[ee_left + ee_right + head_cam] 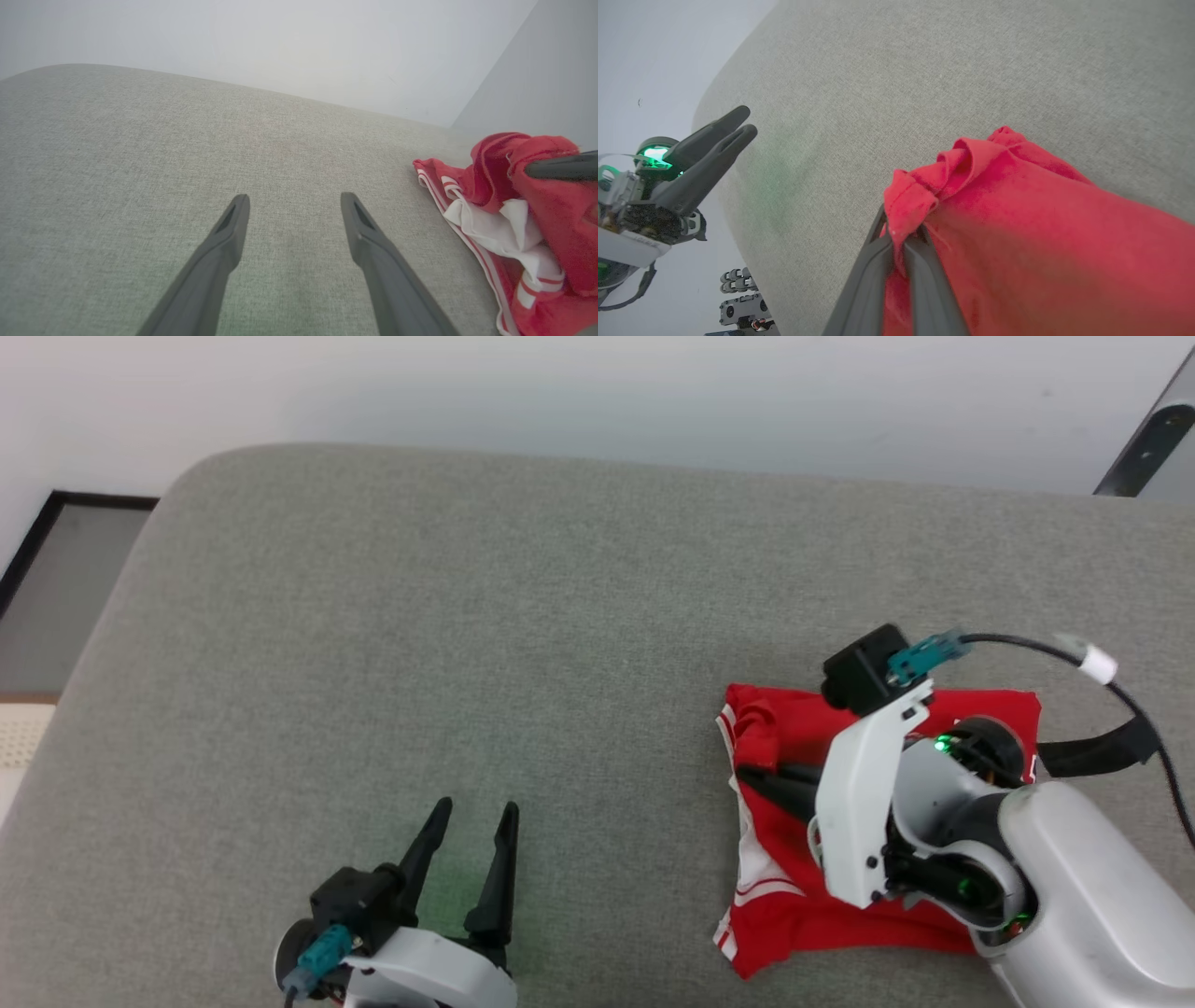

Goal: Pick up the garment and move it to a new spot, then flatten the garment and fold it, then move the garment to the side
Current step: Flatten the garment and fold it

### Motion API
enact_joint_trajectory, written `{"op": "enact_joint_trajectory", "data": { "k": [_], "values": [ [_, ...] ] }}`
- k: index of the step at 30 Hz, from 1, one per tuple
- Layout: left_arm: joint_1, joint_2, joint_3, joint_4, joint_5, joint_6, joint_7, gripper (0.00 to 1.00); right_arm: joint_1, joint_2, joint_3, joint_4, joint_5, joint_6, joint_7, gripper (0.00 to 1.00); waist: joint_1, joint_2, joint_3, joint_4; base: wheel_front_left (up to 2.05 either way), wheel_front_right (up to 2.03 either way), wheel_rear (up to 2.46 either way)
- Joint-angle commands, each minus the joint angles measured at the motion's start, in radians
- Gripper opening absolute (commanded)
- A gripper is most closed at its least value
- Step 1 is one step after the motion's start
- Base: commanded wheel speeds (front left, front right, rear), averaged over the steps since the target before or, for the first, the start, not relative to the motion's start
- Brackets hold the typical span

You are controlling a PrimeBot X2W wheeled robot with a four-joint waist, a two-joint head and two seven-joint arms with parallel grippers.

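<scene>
The garment point(780, 896) is a red jersey shirt with white sleeve cloth and red-and-white stripe trim, lying bunched at the right of the grey cushion point(467, 616). My right gripper point(742, 777) is shut on a raised red fold near the garment's left edge. In the right wrist view the red cloth point(1041, 224) is pinched between the fingertips of that gripper point(896, 233) and drapes over them. My left gripper point(476, 805) stands open and empty over bare cushion at the lower left. The left wrist view has the garment point(551, 210) to the right of the open left gripper point(294, 197).
A white wall runs behind the cushion's rounded far edge. A dark-framed floor panel point(56, 588) lies beyond the left edge. A dark slanted bar point(1148, 429) stands at the upper right. My right arm's cable point(1027, 644) loops above the garment.
</scene>
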Motion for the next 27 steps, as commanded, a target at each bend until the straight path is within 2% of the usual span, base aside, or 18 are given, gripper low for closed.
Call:
{"op": "enact_joint_trajectory", "data": {
  "k": [1, 7, 9, 10, 11, 21, 27],
  "values": [
    [-0.008, -0.002, 0.001, 0.004, 0.005, -0.006, -0.003, 1.00, -0.006, 0.005, 0.010, 0.010, 0.009, -0.001, -0.011, 0.00, 0.0000, 0.0000, 0.008, 0.007, 0.00, 0.00, 0.00],
    [-0.022, -0.011, 0.008, 0.013, 0.012, -0.012, -0.003, 1.00, -0.028, 0.009, 0.062, 0.097, 0.018, -0.001, -0.076, 0.00, 0.0000, 0.0000, 0.020, 0.009, 0.00, 0.00, 0.00],
    [-0.025, -0.013, 0.012, 0.017, 0.012, -0.014, -0.004, 1.00, -0.037, 0.009, 0.076, 0.112, 0.026, -0.001, -0.098, 0.35, 0.0000, 0.0000, 0.019, 0.005, 0.00, 0.00, 0.00],
    [-0.026, -0.014, 0.014, 0.020, 0.012, -0.016, -0.003, 1.00, -0.043, 0.008, 0.083, 0.117, 0.027, -0.001, -0.110, 0.63, 0.0000, 0.0000, 0.018, 0.001, 0.00, 0.00, 0.00],
    [-0.026, -0.015, 0.017, 0.022, 0.013, -0.017, -0.003, 1.00, -0.048, 0.006, 0.095, 0.118, 0.031, -0.001, -0.121, 1.00, 0.0000, 0.0000, 0.015, -0.003, 0.00, 0.00, 0.00],
    [-0.047, -0.004, 0.045, 0.054, 0.013, -0.023, -0.003, 1.00, -0.049, -0.073, 0.121, 0.099, 0.097, -0.001, -0.300, 1.00, 0.0000, 0.0000, -0.055, -0.074, 0.00, 0.00, 0.00],
    [-0.070, 0.016, 0.062, 0.102, 0.004, -0.022, -0.003, 1.00, 0.003, -0.161, 0.092, 0.140, 0.050, -0.001, -0.472, 1.00, 0.0000, 0.0000, -0.103, -0.140, 0.00, 0.00, 0.00]
  ]
}}
